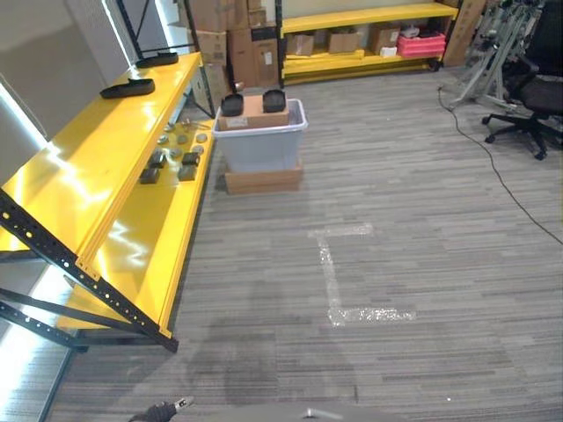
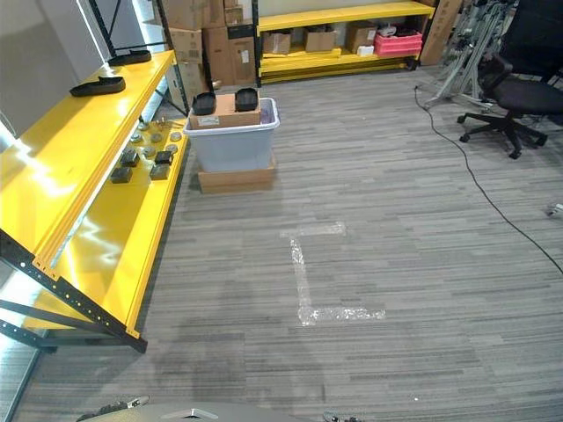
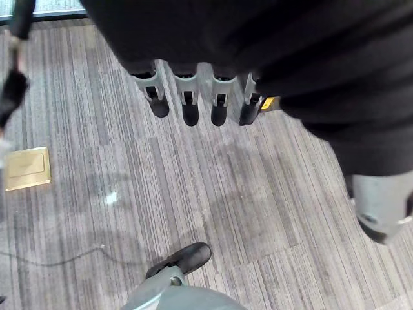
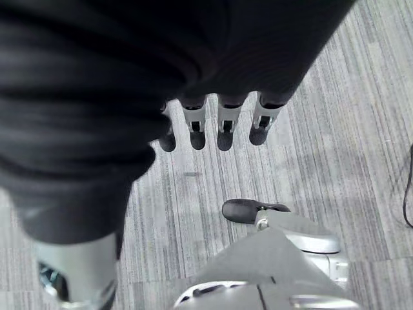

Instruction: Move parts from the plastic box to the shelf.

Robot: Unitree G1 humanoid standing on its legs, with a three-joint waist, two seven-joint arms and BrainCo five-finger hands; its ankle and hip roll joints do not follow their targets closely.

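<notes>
A grey plastic box (image 1: 259,145) stands on a flat cardboard box (image 1: 264,179) on the floor, beside the far end of the yellow shelf (image 1: 97,167). A small cardboard box (image 1: 253,112) and two black parts (image 1: 232,105) lie on top of the plastic box. Several small dark and metal parts (image 1: 173,158) rest on the shelf's lower level, and two long black parts (image 1: 128,88) lie on its top level. My left hand (image 3: 187,97) hangs over the carpet with straight fingers and holds nothing. My right hand (image 4: 219,123) hangs the same way, also empty. Both are far from the box.
A second yellow shelf (image 1: 361,35) with cardboard boxes and a pink case lines the back wall. A black office chair (image 1: 532,97) stands at the far right, with a black cable (image 1: 493,167) trailing across the floor. White tape marks (image 1: 339,272) lie on the carpet mid-room. A brass floor plate (image 3: 26,169) sits near my left side.
</notes>
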